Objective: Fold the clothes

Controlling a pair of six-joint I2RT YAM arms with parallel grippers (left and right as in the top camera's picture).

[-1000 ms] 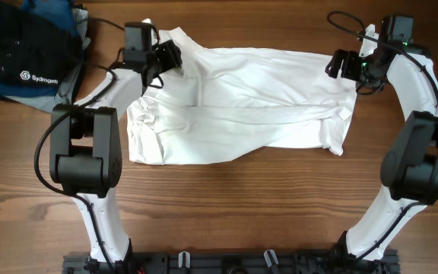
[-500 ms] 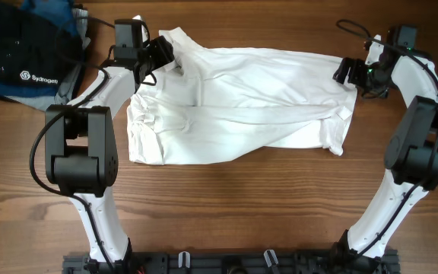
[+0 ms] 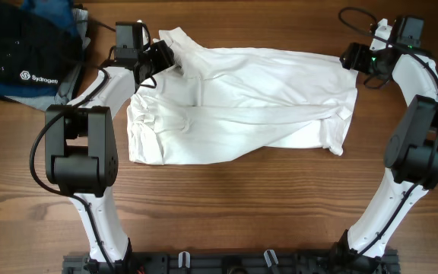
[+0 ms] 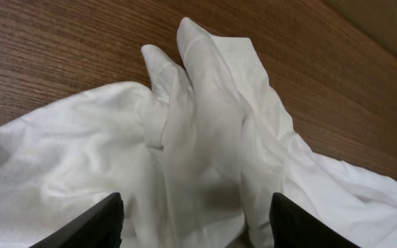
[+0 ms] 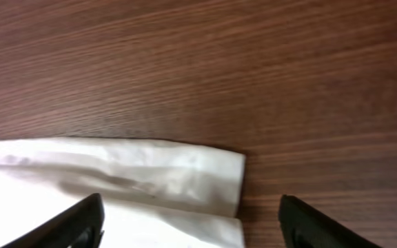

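Well, both grippers are poised at the shirt's far corners.
The white shirt [image 3: 242, 103] lies spread and wrinkled across the middle of the table [image 3: 226, 213], with one long layer doubled over along its length. The left gripper [image 3: 163, 56] sits over the far left corner, fingers wide apart with a bunched, peaked flap of cloth between them. Nothing looks pinched, I think, though the wrist view cuts off the tips. The right gripper [image 3: 353, 58] hangs over the far right corner, fingers spread wide too and holding nothing, with the squared corner flat on the wood beneath. A dark stack [image 3: 21, 53] sits apart at the far left.
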